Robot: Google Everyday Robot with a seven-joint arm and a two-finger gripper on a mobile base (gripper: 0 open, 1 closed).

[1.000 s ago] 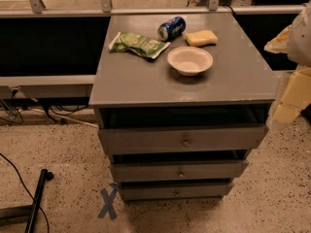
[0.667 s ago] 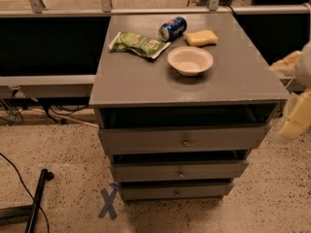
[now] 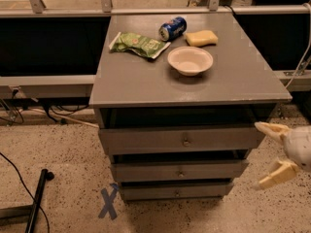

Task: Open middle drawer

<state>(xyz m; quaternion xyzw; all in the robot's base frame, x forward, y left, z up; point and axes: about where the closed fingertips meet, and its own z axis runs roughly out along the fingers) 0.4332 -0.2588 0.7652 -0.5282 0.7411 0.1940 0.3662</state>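
A grey cabinet holds three stacked drawers. The middle drawer (image 3: 179, 170) has a plain flat front with a tiny round metal knob (image 3: 180, 173) at its centre. It sits pushed in, between the taller top drawer (image 3: 182, 140) and the slim bottom drawer (image 3: 176, 191). My gripper (image 3: 269, 153) hangs at the right edge of the view, just right of the drawer fronts and level with the top and middle ones. Its cream fingers (image 3: 270, 129) are spread wide apart with nothing between them. It touches no drawer.
On the cabinet top (image 3: 146, 84) lie a green snack bag (image 3: 140, 45), a blue can (image 3: 172, 28) on its side, a yellow sponge (image 3: 201, 38) and a white bowl (image 3: 190, 60). A blue X (image 3: 109, 203) marks the speckled floor. A black pole (image 3: 38, 198) lies at lower left.
My gripper has dropped from beside the cabinet top down to the level of the drawer fronts, staying at the right. The drawers have not moved.
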